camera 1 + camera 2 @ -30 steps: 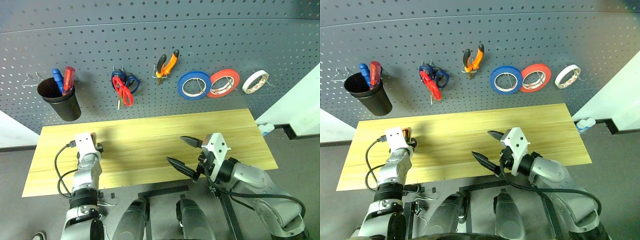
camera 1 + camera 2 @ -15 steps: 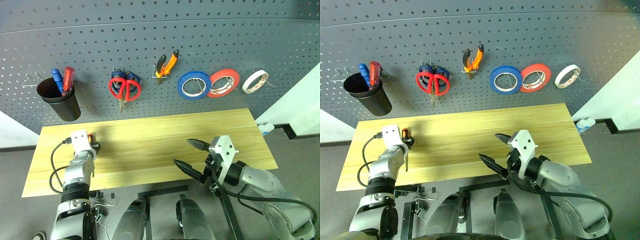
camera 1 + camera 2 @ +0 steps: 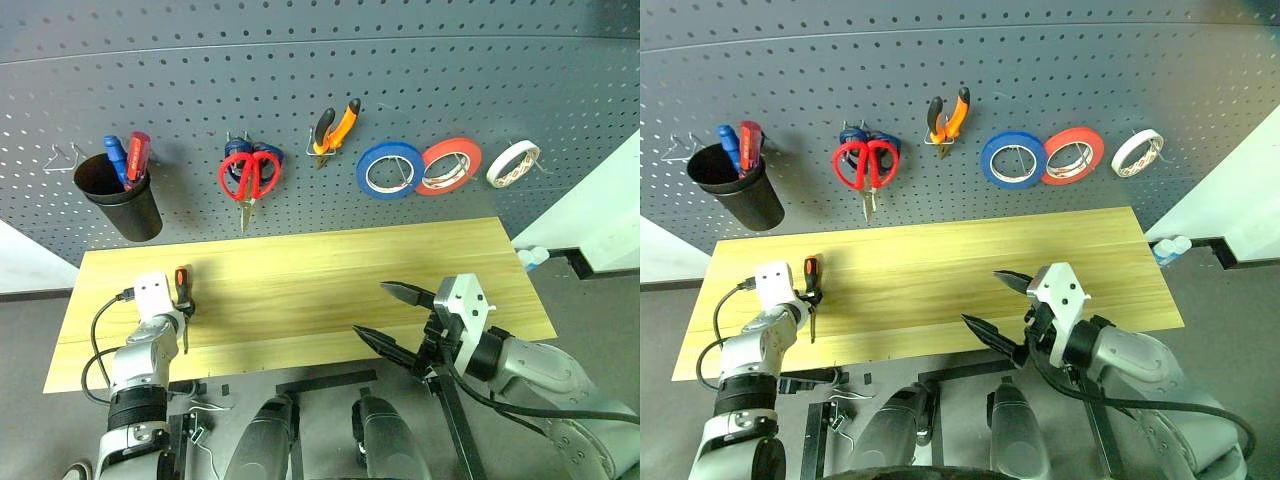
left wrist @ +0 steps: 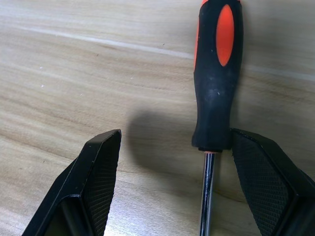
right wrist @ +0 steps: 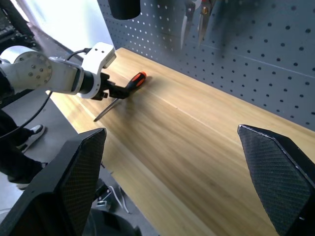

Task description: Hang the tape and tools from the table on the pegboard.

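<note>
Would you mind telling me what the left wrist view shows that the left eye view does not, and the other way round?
Left wrist view alone: the textured pads of the left gripper's fingers, standing apart, with the screwdriver lying between them, its handle base close beside one finger.

Left eye view alone: the pegboard with the red-handled scissors, pliers, blue roll, red-orange roll, cream tape, the black cup, and the open right gripper.

Both: the screwdriver on the table at the left gripper.
</note>
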`<action>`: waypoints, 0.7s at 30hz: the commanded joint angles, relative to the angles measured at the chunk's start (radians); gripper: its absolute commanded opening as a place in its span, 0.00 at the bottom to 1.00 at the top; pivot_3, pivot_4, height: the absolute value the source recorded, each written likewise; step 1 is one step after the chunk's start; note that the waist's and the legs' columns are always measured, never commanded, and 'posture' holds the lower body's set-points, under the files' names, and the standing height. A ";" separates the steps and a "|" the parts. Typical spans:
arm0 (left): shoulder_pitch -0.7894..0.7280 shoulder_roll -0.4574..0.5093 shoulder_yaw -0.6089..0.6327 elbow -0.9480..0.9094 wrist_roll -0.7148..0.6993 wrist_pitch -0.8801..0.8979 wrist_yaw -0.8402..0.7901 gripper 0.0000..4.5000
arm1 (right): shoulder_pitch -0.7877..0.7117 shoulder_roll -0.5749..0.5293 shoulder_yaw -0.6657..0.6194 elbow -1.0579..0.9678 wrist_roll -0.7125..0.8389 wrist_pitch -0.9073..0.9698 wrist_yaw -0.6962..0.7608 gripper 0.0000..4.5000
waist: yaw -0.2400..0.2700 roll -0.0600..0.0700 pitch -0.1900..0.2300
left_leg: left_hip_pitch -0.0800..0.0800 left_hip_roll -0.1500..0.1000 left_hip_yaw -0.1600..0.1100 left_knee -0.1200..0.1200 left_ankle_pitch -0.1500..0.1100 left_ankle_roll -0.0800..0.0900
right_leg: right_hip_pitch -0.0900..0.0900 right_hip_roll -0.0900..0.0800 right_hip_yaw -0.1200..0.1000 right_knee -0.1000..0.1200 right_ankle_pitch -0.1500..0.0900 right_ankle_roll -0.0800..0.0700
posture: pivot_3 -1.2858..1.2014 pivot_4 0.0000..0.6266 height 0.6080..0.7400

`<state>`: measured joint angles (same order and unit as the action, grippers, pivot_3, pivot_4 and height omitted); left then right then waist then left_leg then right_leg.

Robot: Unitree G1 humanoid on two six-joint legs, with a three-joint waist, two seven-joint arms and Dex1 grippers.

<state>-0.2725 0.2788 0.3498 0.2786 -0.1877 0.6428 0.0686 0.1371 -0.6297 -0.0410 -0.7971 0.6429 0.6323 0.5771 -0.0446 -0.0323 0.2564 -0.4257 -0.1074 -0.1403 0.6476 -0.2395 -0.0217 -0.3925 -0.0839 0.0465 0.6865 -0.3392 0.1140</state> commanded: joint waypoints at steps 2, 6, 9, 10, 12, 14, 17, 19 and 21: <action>0.019 0.020 0.009 -0.061 -0.007 0.027 -0.017 0.81 | 0.029 -0.027 -0.050 -0.073 0.054 0.016 0.004 1.00 | 0.000 -0.001 0.005 | 0.000 0.000 0.000 -0.001 0.000 0.000 | 0.000 0.000 0.000 0.000 0.000 0.000 | 0.46 0.51 0.84; 0.022 0.019 0.004 -0.079 -0.009 0.046 -0.035 0.81 | 0.049 -0.040 -0.066 -0.095 0.080 0.035 -0.005 1.00 | -0.001 -0.001 0.010 | -0.001 0.000 0.000 -0.001 0.000 0.000 | -0.001 0.000 0.000 -0.001 0.000 0.000 | 0.46 0.54 0.84; 0.027 0.018 0.000 -0.106 -0.011 0.069 -0.045 0.81 | 0.072 -0.052 -0.084 -0.111 0.097 0.046 -0.008 1.00 | -0.001 -0.001 0.021 | -0.001 0.000 0.000 -0.001 -0.001 0.001 | 0.000 -0.001 0.000 -0.002 0.000 0.000 | 0.46 0.55 0.84; 0.031 0.016 0.001 -0.121 -0.011 0.078 -0.045 0.81 | 0.084 -0.057 -0.094 -0.119 0.106 0.046 -0.007 1.00 | -0.001 -0.001 0.025 | -0.001 0.000 0.000 -0.001 -0.001 0.001 | 0.000 -0.001 0.000 -0.002 0.000 0.000 | 0.45 0.57 0.84; 0.022 0.022 0.002 -0.124 -0.013 0.091 -0.051 0.81 | 0.101 -0.063 -0.100 -0.128 0.116 0.051 -0.012 1.00 | -0.001 -0.001 0.031 | -0.001 0.000 0.000 -0.001 -0.001 0.001 | 0.000 -0.001 0.000 -0.002 0.000 0.000 | 0.45 0.58 0.84; 0.008 0.034 -0.004 -0.121 -0.015 0.098 -0.068 0.81 | 0.114 -0.067 -0.101 -0.132 0.121 0.054 -0.015 1.00 | -0.001 -0.002 0.036 | -0.001 0.000 0.000 -0.002 -0.001 0.001 | -0.001 -0.001 0.000 -0.003 0.000 0.000 | 0.45 0.58 0.84; -0.023 0.050 -0.008 -0.106 -0.013 0.102 -0.080 0.81 | 0.126 -0.070 -0.102 -0.136 0.127 0.055 -0.019 1.00 | -0.001 -0.002 0.046 | -0.001 0.000 0.000 -0.002 -0.001 0.001 | -0.001 -0.001 0.000 -0.003 0.000 0.000 | 0.45 0.59 0.84; -0.037 0.057 -0.008 -0.098 -0.012 0.099 -0.084 0.81 | 0.132 -0.071 -0.102 -0.139 0.130 0.055 -0.022 1.00 | -0.001 -0.002 0.049 | -0.002 0.000 0.000 -0.002 -0.001 0.001 | -0.001 -0.001 0.000 -0.003 0.000 0.000 | 0.45 0.59 0.84; -0.060 0.072 -0.007 -0.086 -0.011 0.099 -0.093 0.81 | 0.143 -0.073 -0.099 -0.141 0.129 0.054 -0.025 1.00 | -0.001 -0.003 0.052 | -0.002 0.000 0.000 -0.002 -0.001 0.002 | -0.001 -0.001 0.000 -0.004 0.000 0.000 | 0.45 0.59 0.84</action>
<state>-0.3246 0.3301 0.3424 0.1964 -0.2051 0.7403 -0.0187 0.2680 -0.6947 -0.1278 -0.8975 0.7583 0.6911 0.5551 -0.0456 -0.0354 0.3088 -0.4275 -0.1073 -0.1400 0.6452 -0.2406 -0.0200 -0.3934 -0.0847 0.0465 0.6822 -0.3394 0.1139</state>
